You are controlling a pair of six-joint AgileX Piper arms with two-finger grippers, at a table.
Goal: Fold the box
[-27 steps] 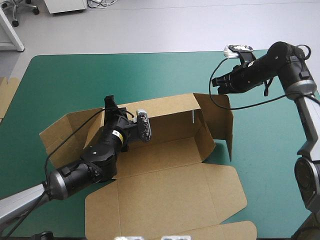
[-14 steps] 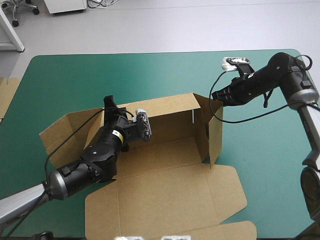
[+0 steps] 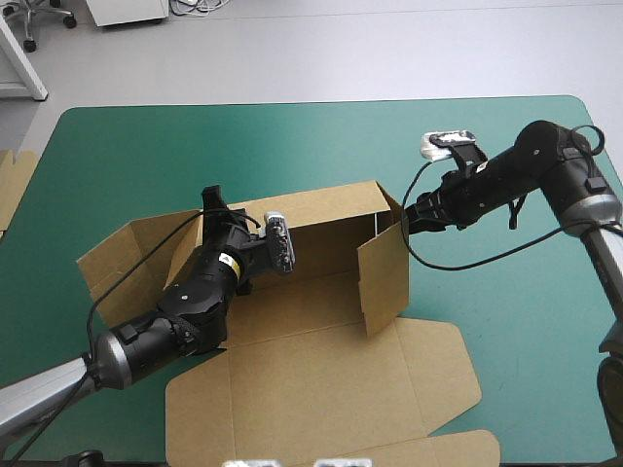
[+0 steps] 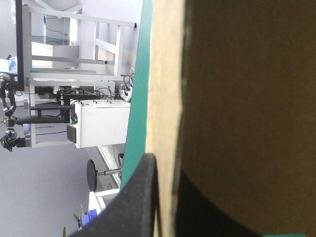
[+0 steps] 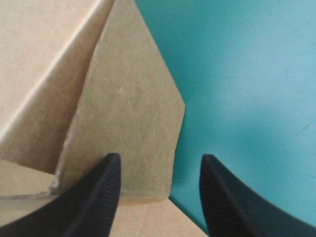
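The brown box (image 3: 321, 292) lies in the middle of the teal-green cover with its back wall (image 3: 321, 219) raised. My left gripper (image 3: 216, 206) is shut on the left end of that wall. In the left wrist view the board (image 4: 247, 98) fills the space beside one black finger (image 4: 140, 197). The right side flap (image 3: 383, 277) stands folded inward. My right gripper (image 3: 407, 220) is at the box's back right corner, just outside it. In the right wrist view it (image 5: 158, 168) stands open, with a small corner flap (image 5: 123, 113) ahead of its fingers.
The box's lid (image 3: 321, 389) lies flat toward the table's front edge. Its left flap (image 3: 127, 258) slants outward. An edge of more board (image 3: 12, 185) shows at the table's left edge. Bare cover (image 3: 526, 321) lies right of the box.
My right gripper has moved toward the front to the box's corner, pushing the right side flap inward, and its fingers have come apart. The left arm has not moved.
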